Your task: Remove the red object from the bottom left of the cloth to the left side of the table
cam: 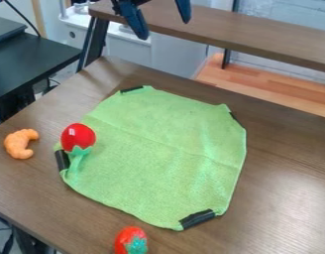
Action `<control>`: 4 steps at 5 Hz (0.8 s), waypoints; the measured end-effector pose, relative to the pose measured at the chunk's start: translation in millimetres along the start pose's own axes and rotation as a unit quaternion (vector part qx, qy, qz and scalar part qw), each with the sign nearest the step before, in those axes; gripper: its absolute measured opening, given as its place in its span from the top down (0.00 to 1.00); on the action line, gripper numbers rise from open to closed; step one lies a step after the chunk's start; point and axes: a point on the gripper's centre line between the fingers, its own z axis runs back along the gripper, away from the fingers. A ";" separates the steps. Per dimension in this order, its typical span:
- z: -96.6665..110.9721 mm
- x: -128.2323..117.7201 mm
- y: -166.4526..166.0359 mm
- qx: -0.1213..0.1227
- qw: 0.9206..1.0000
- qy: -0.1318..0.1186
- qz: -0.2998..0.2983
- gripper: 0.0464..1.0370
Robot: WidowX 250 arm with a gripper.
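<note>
Here the whole scene is carried by the brown wood-grained table (284,198), and across its middle the green woven cloth (158,144) is spread, slightly rumpled. High above the table's far side, the black two-finger gripper (164,28) is seen with its fingers well apart — nothing is held between them. And down at the cloth's left corner, there is the target: the glossy red rounded toy with green leaves and a green stem (79,136), set on the cloth's margin, its leaves just beside a black strip of tape (62,160). On the bare wood to its left, an orange crescent-shaped toy (21,144) is found, clear of the cloth; at the near edge, a smaller-looking red toy with a green top (131,241) is partly cut off by the view. As for progress, nothing of the task appears to be done: the red toy is ungrasped and on the cloth. The lowering, the grasp, the lift and the carry are all left — and then the release on the table's left side, where the orange toy should be avoided.
</note>
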 end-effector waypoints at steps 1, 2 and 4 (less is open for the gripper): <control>-13.6 0.3 7.1 0.007 1.000 0.016 0.008 0.04; -15.6 9.9 48.3 0.023 0.999 -0.011 0.033 0.04; -10.8 8.6 110.8 0.062 0.994 -0.091 0.013 0.04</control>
